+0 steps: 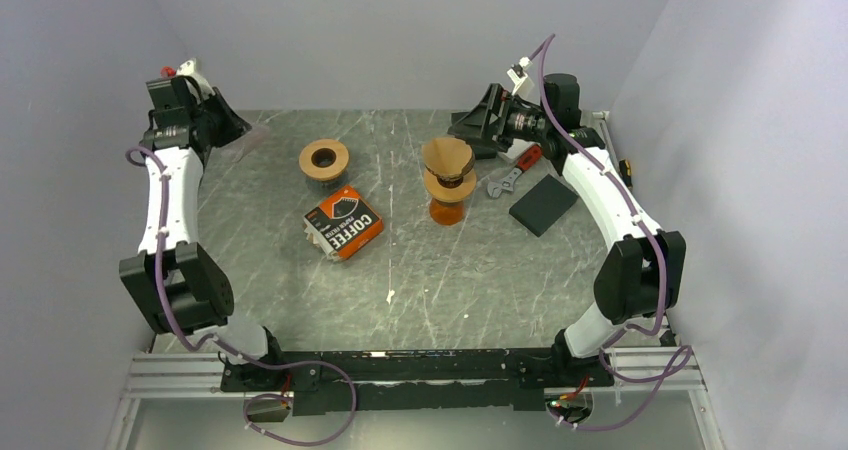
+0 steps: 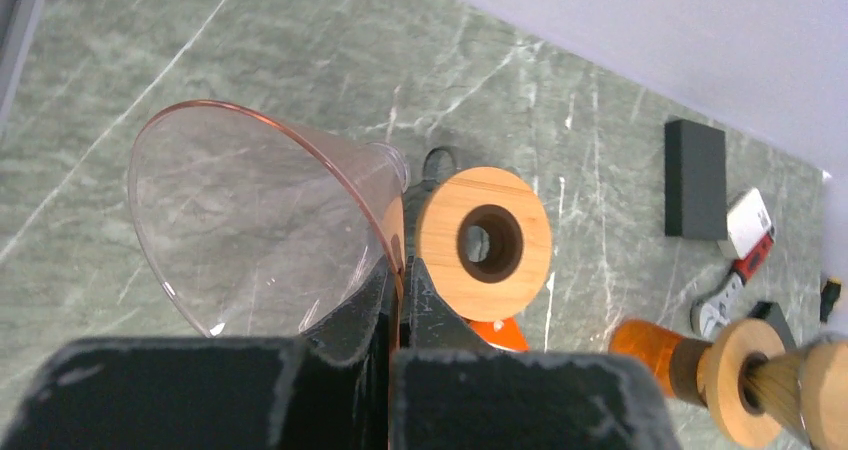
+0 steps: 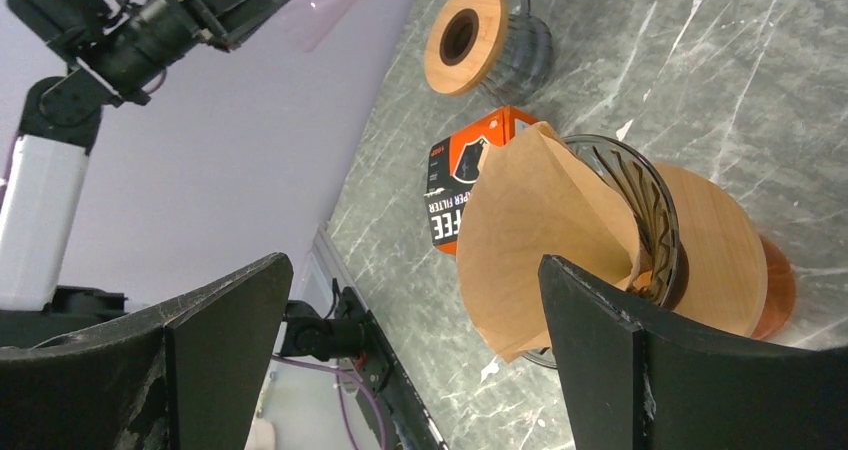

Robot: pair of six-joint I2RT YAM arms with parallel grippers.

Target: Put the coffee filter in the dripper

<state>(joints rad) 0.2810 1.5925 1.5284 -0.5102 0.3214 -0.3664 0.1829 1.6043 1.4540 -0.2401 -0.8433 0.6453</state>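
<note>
Grey marble desk (image 1: 450, 270): filter (image 3: 530, 240) sits half-in the dripper (image 3: 650, 210), leaning twd your right tool (image 3: 415, 270), wide open & empty just behind it; left tool (image 2: 400, 275), well apart, grips a clear cone (image 2: 250, 220).

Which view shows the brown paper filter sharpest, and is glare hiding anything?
Right wrist: brown paper filter sharp, evenly lit, no glare. Top external: filter small, shadows soft. Left wrist: clear plastic cone shows faint sheen only; left gripper blurred near the lens.
</note>
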